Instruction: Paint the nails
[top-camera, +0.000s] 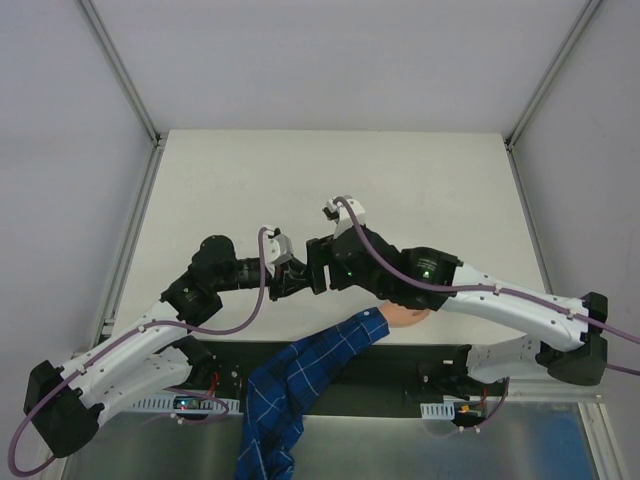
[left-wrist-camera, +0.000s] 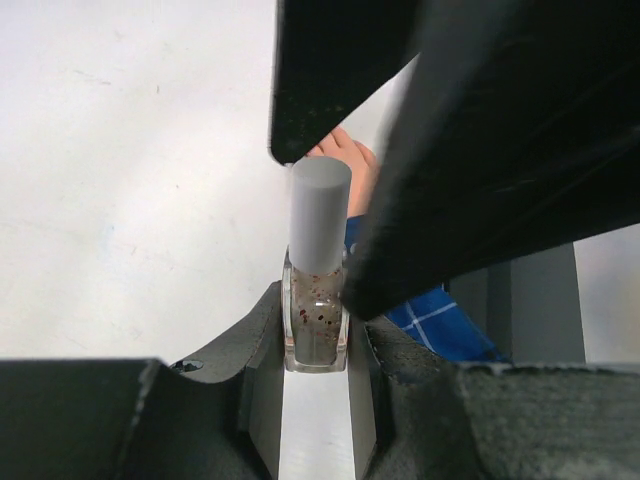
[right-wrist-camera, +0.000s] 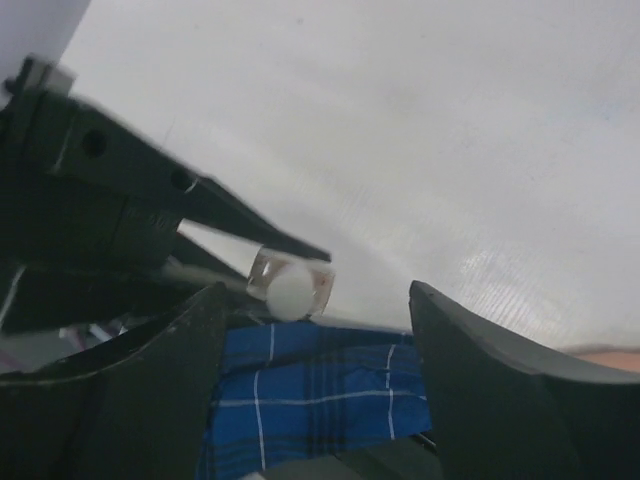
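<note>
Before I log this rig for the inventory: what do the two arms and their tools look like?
Both arms have white lower links and black upper joints, with purple cables looping along them. The left tool and right tool are black with wedge-shaped fingers. A green light shows on the right arm.

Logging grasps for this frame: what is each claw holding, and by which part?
Left claw grips the nail polish bottle by its glass body, cap free. Right claw is open, holding nothing.

Clear glossy glass on the nail polish bottle (left-wrist-camera: 316, 325), speckled glitter inside, and a matt grey plastic cap (left-wrist-camera: 319, 213). The sleeve (top-camera: 300, 375) is soft woven blue plaid cloth; the bench (top-camera: 420, 180) is smooth matt white.
</note>
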